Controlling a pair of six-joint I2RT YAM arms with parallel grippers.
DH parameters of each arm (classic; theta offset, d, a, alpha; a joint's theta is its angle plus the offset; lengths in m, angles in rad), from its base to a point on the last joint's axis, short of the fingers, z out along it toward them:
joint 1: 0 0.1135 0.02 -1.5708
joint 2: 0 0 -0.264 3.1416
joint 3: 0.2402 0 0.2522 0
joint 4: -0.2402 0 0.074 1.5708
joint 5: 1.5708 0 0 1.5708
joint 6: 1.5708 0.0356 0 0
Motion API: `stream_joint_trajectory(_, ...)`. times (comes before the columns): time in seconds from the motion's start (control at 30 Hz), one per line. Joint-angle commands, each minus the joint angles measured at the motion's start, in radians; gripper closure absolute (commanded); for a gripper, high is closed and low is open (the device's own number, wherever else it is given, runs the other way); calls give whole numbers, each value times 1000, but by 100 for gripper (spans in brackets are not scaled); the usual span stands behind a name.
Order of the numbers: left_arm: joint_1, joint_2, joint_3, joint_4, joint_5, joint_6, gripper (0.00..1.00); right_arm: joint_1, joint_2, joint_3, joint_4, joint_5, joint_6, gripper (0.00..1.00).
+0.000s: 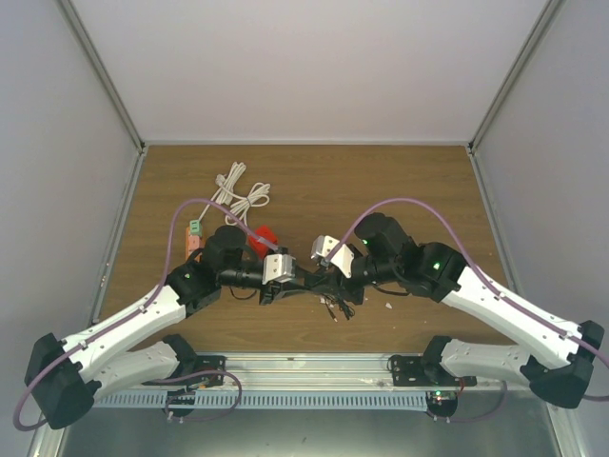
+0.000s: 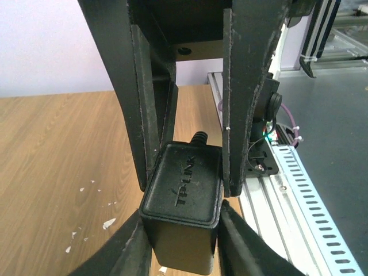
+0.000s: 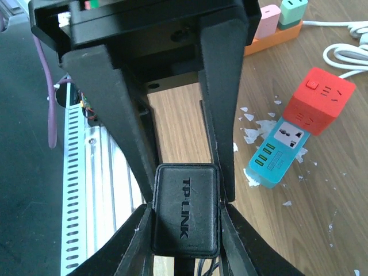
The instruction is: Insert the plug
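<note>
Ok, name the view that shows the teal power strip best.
Right wrist: the teal rectangular plastic power strip lies in plain sight, its socket and USB ports clear. I cannot find it in top external or left wrist.

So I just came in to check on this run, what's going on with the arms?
Both arms meet over the middle of the table. The left gripper and the right gripper are each clamped on the same black TP-LINK adapter, from opposite ends, which looks like a handover. It is not plugged in yet: the teal socket block and the red cube lie apart from it.
</note>
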Motion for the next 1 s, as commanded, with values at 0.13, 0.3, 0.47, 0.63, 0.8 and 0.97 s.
stream_joint_trajectory(0.13,-7,-43,-22,86,-17,32,1,7,-54,54,25,57,9,99)
stream_joint_trajectory(0.3,-7,-51,-29,91,-11,35,3,7,-52,51,35,24,10,100)
stream_joint_trajectory(0.47,-7,-44,-23,91,2,38,16,7,-66,45,51,-4,7,100)
stream_joint_trajectory(0.63,-7,-36,-19,89,12,41,28,7,-69,38,68,-31,7,100)
stream_joint_trajectory(0.8,-7,-42,-15,89,16,41,40,7,-63,37,71,-43,7,100)
stream_joint_trajectory(0.97,-6,-75,-29,99,26,40,49,7,-58,33,76,-50,8,100)
